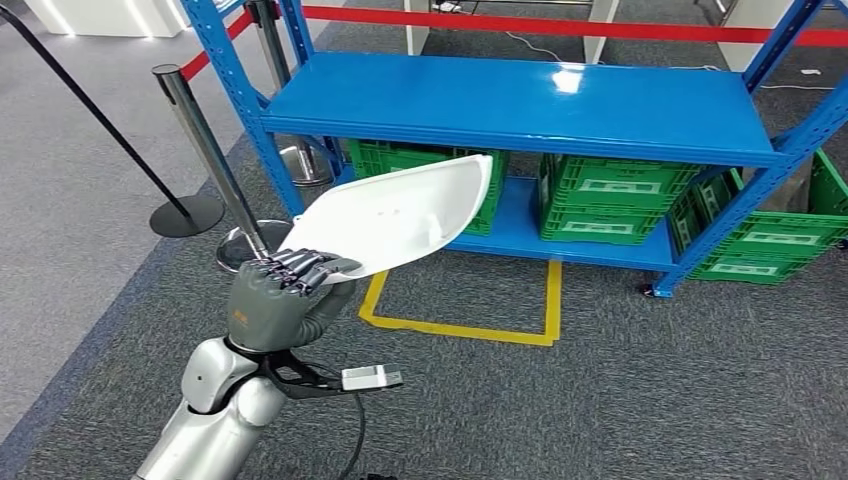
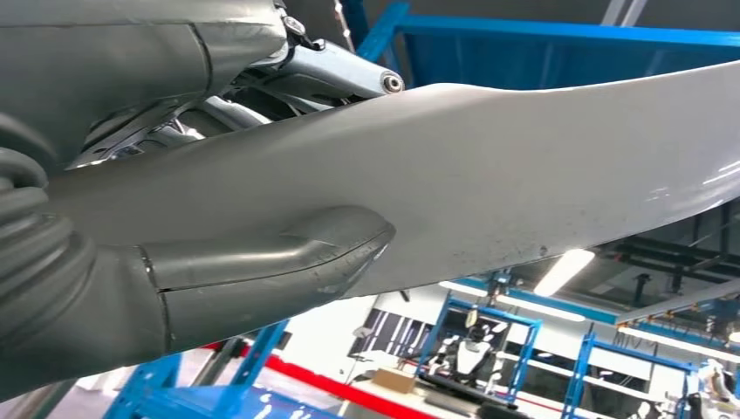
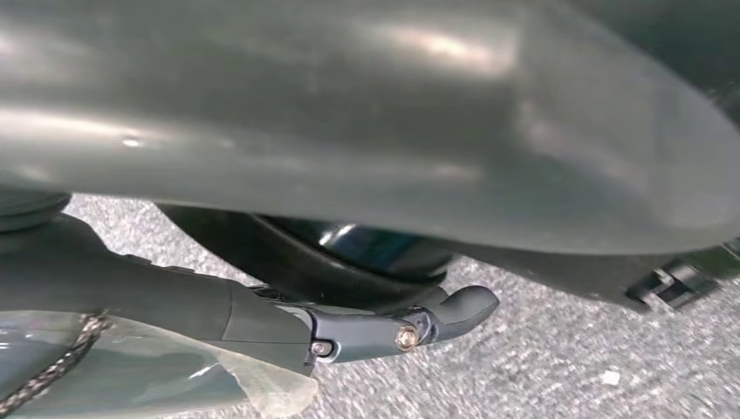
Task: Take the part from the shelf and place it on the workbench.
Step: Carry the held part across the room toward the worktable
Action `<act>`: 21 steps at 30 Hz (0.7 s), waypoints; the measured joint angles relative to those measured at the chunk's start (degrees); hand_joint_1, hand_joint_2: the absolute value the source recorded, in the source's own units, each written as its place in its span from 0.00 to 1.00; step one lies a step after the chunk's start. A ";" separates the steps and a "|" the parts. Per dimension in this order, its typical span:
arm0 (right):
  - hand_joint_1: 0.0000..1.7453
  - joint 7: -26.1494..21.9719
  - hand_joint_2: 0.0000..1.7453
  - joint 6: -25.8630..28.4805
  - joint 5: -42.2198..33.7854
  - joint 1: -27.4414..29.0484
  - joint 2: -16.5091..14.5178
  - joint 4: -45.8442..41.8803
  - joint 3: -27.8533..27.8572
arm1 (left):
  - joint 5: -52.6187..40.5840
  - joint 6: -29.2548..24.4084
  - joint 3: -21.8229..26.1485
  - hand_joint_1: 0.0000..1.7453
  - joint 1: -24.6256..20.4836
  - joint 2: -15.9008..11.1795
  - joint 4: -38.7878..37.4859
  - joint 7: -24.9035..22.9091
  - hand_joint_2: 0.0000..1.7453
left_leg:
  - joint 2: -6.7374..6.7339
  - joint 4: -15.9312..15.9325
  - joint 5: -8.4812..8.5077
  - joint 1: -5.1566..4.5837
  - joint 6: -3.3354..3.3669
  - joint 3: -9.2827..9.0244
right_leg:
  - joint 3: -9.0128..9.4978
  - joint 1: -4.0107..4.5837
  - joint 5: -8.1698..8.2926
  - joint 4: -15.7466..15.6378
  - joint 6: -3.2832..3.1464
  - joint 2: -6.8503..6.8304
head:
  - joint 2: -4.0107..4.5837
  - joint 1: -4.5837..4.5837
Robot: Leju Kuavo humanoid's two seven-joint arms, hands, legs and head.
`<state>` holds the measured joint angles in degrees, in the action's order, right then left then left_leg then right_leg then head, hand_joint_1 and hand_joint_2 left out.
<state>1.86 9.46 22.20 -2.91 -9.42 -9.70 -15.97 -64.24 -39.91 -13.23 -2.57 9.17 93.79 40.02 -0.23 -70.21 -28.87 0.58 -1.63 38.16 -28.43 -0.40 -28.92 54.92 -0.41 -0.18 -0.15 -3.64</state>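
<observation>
The part point(image 1: 400, 215) is a long, white, curved shell. My left hand point(image 1: 275, 300) grips it at its near end, fingers over the top edge, and holds it in the air in front of the blue shelf point(image 1: 520, 100), above the level of the upper board. In the left wrist view the part point(image 2: 524, 166) stretches away from my left hand point(image 2: 131, 262), with the thumb point(image 2: 288, 257) pressed against its underside. My right hand point(image 3: 262, 323) hangs over grey carpet with a dark finger stretched out and nothing in it.
The shelf's upper board is bare. Green crates point(image 1: 610, 195) stand on its lower board, and another point(image 1: 770, 240) is on the floor at the right. A stanchion point(image 1: 210, 150) stands at the left. Yellow tape point(image 1: 460, 325) marks the carpet before the shelf.
</observation>
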 joint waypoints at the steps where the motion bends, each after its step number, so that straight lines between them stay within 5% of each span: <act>1: 0.00 -0.03 0.00 0.05 -0.16 0.00 -0.01 0.00 0.21 | 0.00 0.00 0.01 1.00 0.02 0.01 -0.02 0.00 1.00 | 0.87 3.95 1.18 0.10 0.20 -2.70 | -0.47 -0.05 0.18 0.28 0.19 0.25 | 0.00 0.01; 4: 0.00 -0.05 0.00 0.14 -0.31 -0.29 -0.04 0.00 0.61 | 0.01 -0.01 0.02 1.00 0.33 0.01 -0.02 0.00 1.00 | 3.24 12.28 1.74 0.18 1.04 -7.70 | -1.82 -0.21 0.78 0.89 1.14 1.32 | 0.00 -0.07; 8: 0.00 -0.03 0.00 0.14 -0.34 -0.24 -0.03 0.00 1.09 | 0.01 -0.01 0.02 1.00 0.47 0.25 -0.02 0.00 1.00 | 1.24 13.80 1.59 0.31 2.32 -7.57 | -4.01 -0.28 0.08 2.76 2.47 1.92 | 0.00 -0.10; 11: 0.00 0.00 0.00 0.14 -0.28 -0.25 0.01 0.00 1.29 | 0.02 -0.02 0.05 1.00 0.65 0.37 -0.02 0.00 1.00 | -0.42 13.93 1.91 0.16 2.98 -7.15 | -8.82 -0.27 -4.89 12.59 2.95 0.77 | 0.00 0.17; 13: 0.00 0.02 0.00 0.13 -0.15 -0.30 0.06 0.00 1.33 | 0.02 -0.01 0.07 1.00 0.96 0.34 -0.02 0.00 1.00 | -1.62 13.84 2.00 -0.11 3.12 -6.92 | -10.91 -0.26 -6.09 17.50 3.08 0.64 | 0.00 0.16; 15: 0.00 0.07 0.00 0.09 0.01 -0.27 0.09 0.00 1.36 | 0.08 -0.01 0.06 1.00 1.19 0.34 -0.02 0.00 1.00 | -2.68 13.69 1.99 -0.32 3.14 -6.88 | -8.69 -0.22 -3.30 13.84 2.87 0.06 | 0.00 0.16; 18: 0.00 0.07 0.00 0.00 0.15 -0.21 0.13 -0.01 1.39 | 0.20 -0.02 0.06 1.00 1.27 0.31 0.03 0.00 1.00 | -3.99 13.32 1.90 -0.78 2.84 -6.73 | -3.12 0.35 0.55 3.11 2.14 -3.35 | 0.00 0.15; 21: 0.00 0.02 0.00 -0.04 0.24 -0.11 0.13 -0.01 1.40 | 0.29 -0.02 0.03 1.00 1.41 0.28 0.10 0.01 1.00 | -5.57 13.02 2.01 -1.09 2.29 -6.41 | -2.89 0.67 0.85 1.75 1.18 -3.00 | 0.00 0.00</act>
<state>1.88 9.42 22.43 -3.02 -9.29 -9.71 -14.57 -63.94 -39.93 -13.20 -1.17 9.45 93.89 40.03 -5.80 -57.18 -26.86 -0.51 0.66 31.76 -31.32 0.27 -28.07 56.67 0.77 -3.18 -0.15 -3.64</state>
